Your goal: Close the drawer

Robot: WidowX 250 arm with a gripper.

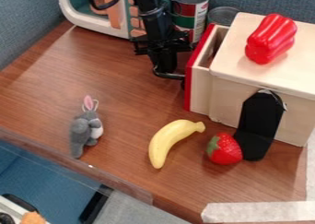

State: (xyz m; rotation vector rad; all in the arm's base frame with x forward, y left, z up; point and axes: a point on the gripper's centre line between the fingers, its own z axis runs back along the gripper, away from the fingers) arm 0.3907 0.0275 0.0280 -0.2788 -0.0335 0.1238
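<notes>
The black gripper (168, 73) hangs low over the table at upper centre, just left of the drawer's red front. Its lower end is close beside that front; whether they touch, I cannot tell. The drawer (199, 90) stands partly out of the left side of a light wooden box (246, 78), with its pale side wall and part of its inside showing. The drawer's handle cannot be made out clearly behind the gripper's lower end.
A red pepper (271, 38) lies on the box, and a black bracket (258, 121) leans on its front. Strawberry (225, 149), banana (169, 140) and grey plush rabbit (87, 128) sit in front. Cans (189, 11) and a toy oven (113, 25) stand behind.
</notes>
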